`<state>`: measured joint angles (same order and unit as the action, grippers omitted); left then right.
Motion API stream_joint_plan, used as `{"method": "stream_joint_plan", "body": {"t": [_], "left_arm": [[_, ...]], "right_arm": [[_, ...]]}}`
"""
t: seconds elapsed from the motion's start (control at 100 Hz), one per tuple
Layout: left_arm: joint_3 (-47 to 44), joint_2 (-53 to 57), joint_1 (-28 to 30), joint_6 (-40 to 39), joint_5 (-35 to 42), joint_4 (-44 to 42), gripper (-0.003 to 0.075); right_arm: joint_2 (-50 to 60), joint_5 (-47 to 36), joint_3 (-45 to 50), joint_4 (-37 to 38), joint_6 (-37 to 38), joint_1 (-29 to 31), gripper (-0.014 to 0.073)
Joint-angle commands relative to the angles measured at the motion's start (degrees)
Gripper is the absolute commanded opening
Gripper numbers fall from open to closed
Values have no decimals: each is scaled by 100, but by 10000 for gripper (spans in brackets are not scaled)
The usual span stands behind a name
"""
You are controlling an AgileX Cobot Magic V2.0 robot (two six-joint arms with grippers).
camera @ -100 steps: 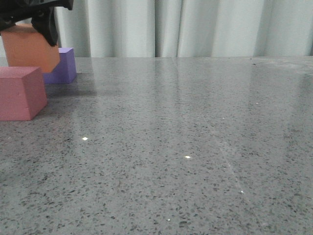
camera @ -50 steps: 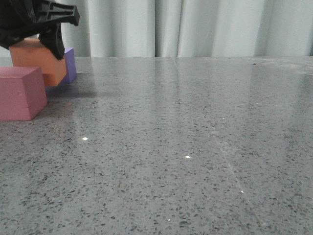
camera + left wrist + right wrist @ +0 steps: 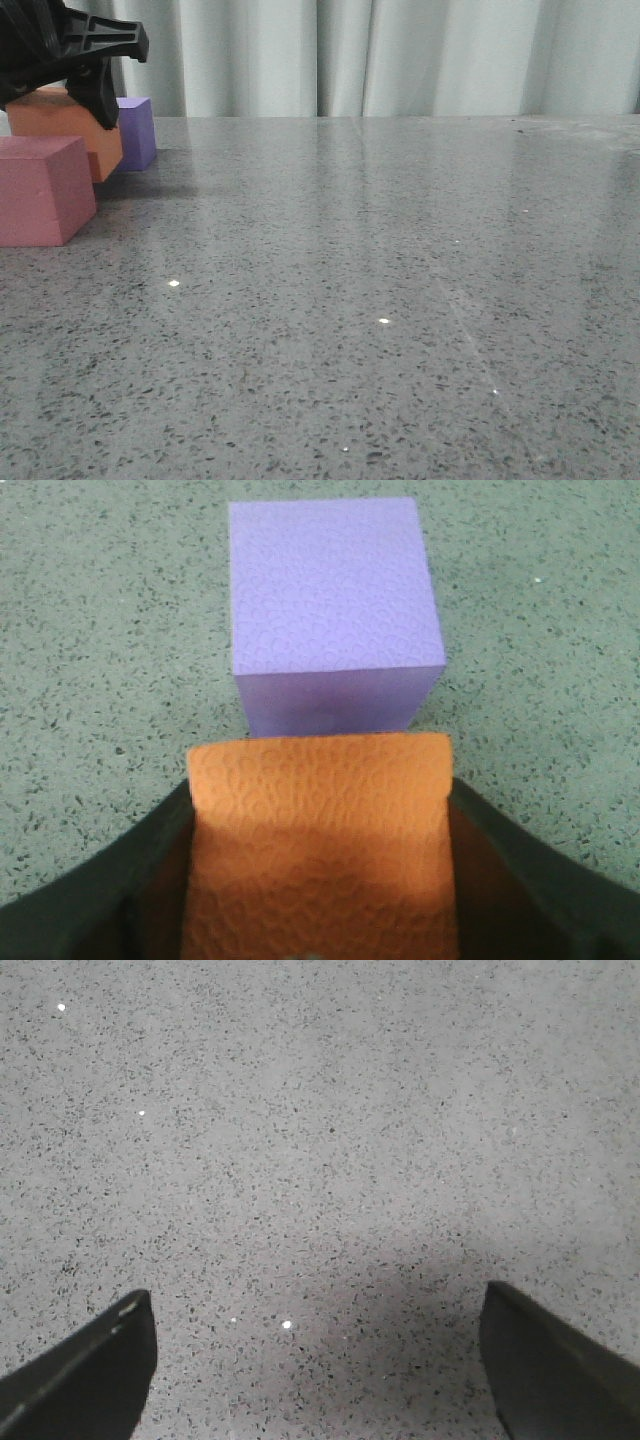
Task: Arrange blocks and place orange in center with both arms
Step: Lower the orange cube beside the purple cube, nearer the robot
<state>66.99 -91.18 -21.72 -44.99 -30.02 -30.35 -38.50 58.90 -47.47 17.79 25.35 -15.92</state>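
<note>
Over at the far left of the grey speckled tabletop (image 3: 380, 280), the left claw (image 3: 60, 62) is clamped on the orange cube (image 3: 70, 125), its dark fingers (image 3: 120, 880) pressed against two opposite sides of the foam. From the front, the orange cube sits between the other two blocks: the pink-red cube (image 3: 42, 190) stands nearer the camera and partly covers its lower face, while the purple cube (image 3: 137, 132) stands behind it. Whether the orange cube's base meets the tabletop cannot be told. In the left wrist view the purple cube (image 3: 332, 615) lies just beyond the orange cube (image 3: 320, 840), the two close together or touching. The right claw (image 3: 320, 1370) hangs spread wide above bare tabletop (image 3: 320, 1140), holding nothing.
</note>
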Motion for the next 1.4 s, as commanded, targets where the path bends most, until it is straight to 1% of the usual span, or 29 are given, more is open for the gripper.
{"method": "stream_joint_plan", "body": {"t": [0.0,0.09,0.72,0.83,0.9,0.97,1.16,1.21,1.389], "left_arm": [[144,209,17,-3,305,-42,197],[108,209,17,-3,397,-42,198],[93,-90,17,-3,406,106,198],[93,-90,17,4,406,106,210],[93,-90,17,46,406,106,244],[93,-90,17,133,406,128,304],[93,-67,17,218,423,185,556],[93,-42,17,326,439,278,584],[93,100,17,337,439,292,587]], "right_arm": [[22,-317,-132,209,-62,18,645],[22,-322,-132,208,-62,18,645],[22,-322,-132,237,-67,18,645],[22,-322,-132,237,-67,18,645],[22,-322,-132,237,-67,18,645],[22,-322,-132,237,-67,18,645],[22,-322,-132,242,-65,18,645],[22,-322,-132,242,-65,18,645],[22,-322,-132,248,-70,18,645]]}}
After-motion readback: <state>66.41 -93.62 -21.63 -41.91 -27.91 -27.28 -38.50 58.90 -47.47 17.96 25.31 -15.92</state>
